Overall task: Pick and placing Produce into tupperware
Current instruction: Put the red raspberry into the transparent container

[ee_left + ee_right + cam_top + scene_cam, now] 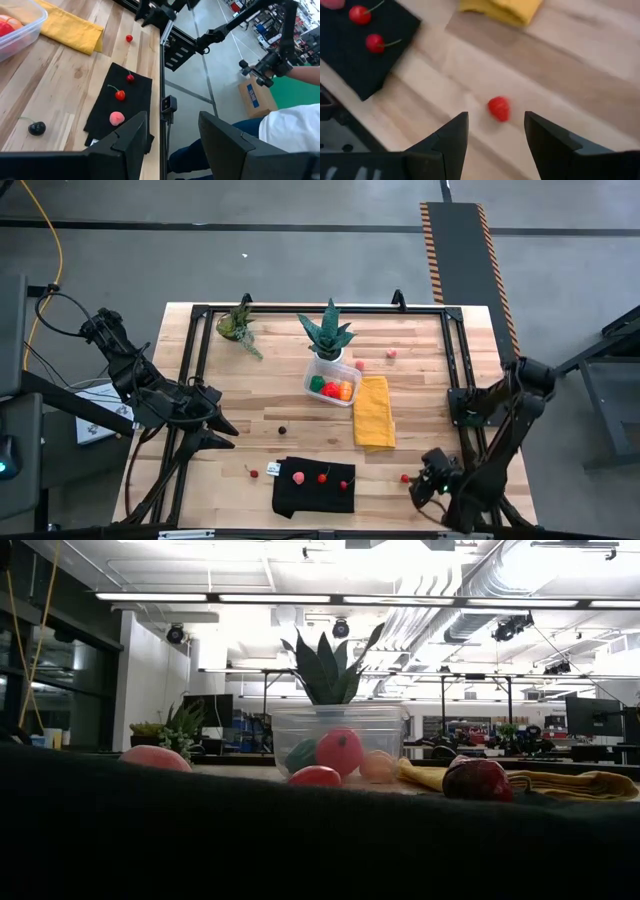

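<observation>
Strawberry (499, 108) sits right between my right gripper (496, 131) fingers in the wrist view, small and red on the bare wood near the table's front right corner, and the jaws stand apart with nothing in them, lined up as I read it for a drop onto that piece. Left gripper (172, 132) hangs over the left side of the table (430, 395), fingers parted and empty too, waiting. Tupperware (333, 379) sits mid-table just in front of the potted plant (328, 332), touching the yellow cloth (375, 412) beside it. Inside I see a red piece, an orange one and a green one. Black cloth (314, 485) at the front edge carries two cherries (119, 94) and a pink piece (116, 118). A dark one (36, 128) lies loose on the wood.
</observation>
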`<state>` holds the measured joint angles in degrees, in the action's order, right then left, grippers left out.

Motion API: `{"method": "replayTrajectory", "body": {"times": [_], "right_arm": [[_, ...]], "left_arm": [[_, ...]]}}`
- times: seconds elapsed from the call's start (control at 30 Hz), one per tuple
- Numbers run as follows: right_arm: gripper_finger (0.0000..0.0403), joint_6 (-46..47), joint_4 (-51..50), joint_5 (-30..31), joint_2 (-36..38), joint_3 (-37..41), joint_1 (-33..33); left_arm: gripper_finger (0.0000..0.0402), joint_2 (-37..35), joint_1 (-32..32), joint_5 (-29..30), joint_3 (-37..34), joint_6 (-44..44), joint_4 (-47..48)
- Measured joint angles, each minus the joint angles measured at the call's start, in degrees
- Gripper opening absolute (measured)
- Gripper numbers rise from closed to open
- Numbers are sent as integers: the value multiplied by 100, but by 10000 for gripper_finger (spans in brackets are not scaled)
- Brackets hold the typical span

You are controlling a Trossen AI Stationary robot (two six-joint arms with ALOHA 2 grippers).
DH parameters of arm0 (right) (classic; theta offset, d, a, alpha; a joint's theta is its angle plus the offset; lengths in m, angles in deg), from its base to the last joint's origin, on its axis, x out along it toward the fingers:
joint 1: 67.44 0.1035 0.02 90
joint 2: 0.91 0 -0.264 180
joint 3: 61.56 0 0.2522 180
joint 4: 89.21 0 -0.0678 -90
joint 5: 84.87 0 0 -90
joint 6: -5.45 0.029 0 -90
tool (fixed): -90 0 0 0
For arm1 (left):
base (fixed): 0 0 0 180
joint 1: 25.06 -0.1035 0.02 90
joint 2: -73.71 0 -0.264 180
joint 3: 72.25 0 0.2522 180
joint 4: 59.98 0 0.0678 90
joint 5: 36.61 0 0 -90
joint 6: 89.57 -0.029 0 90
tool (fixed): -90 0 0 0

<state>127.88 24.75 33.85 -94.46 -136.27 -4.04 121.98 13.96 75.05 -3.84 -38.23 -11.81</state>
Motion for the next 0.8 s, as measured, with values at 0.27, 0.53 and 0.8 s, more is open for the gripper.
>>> {"method": "replayTrajectory", "body": {"times": [0.27, 0.53, 0.8], "right_arm": [[185, 39, 1619, -51, 1526, 1634, -19], [185, -900, 1856, -973, 1940, 1987, -688], [185, -1797, 1817, -1428, 1896, 1980, -1271]], "left_arm": [[168, 0, 0, 1, 0, 60, -1], [168, 0, 0, 1, 0, 146, 2], [168, 0, 0, 4, 0, 162, -1]]}}
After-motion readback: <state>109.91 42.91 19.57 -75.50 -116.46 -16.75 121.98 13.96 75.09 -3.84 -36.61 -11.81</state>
